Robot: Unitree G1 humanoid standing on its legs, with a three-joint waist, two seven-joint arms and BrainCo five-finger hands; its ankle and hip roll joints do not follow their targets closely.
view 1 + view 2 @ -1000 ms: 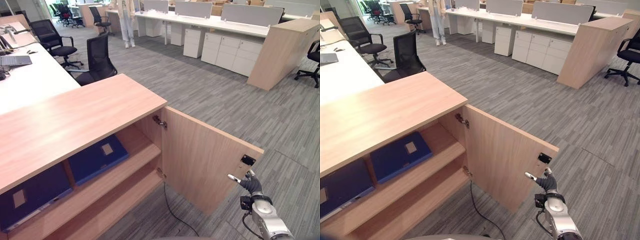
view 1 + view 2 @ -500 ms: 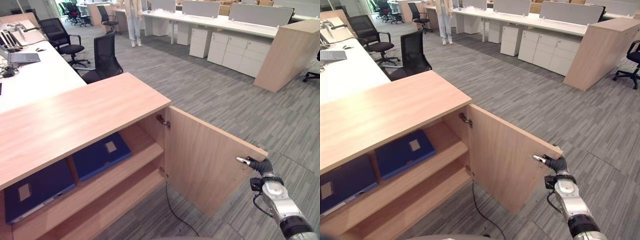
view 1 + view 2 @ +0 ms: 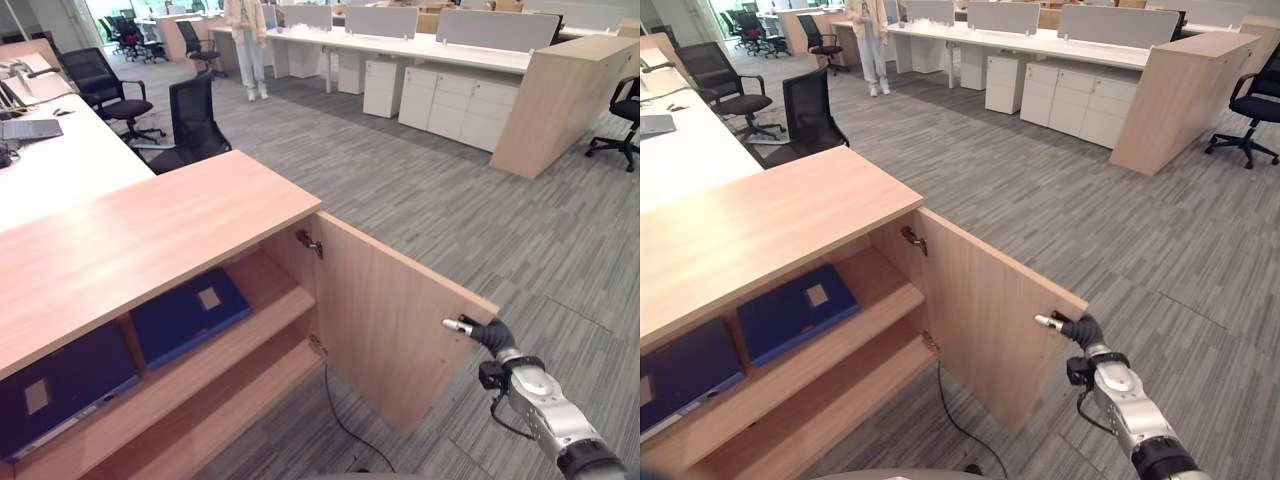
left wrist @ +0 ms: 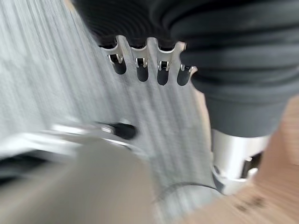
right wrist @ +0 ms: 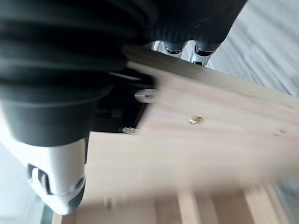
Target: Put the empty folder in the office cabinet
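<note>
Two flat dark-blue folders lie on the upper shelf of the light-wood office cabinet [image 3: 150,240]: the nearer blue folder [image 3: 188,314] by the hinge side, the second blue folder [image 3: 55,390] just beside it, further in. Each carries one pale label. I judge them light and stiff, with smooth covers that could slip, so I would take one by its spine or a long edge, not by the flat face. Which one is the empty one I cannot tell.

My right hand [image 3: 480,331] is at the free top corner of the single open wooden cabinet door [image 3: 390,325]; in the right wrist view my fingers [image 5: 187,50] pass behind the door edge, so whether they clamp it I cannot tell. My left hand [image 4: 149,60] hangs over the grey carpet [image 3: 420,180], its fingers open and holding nothing.
</note>
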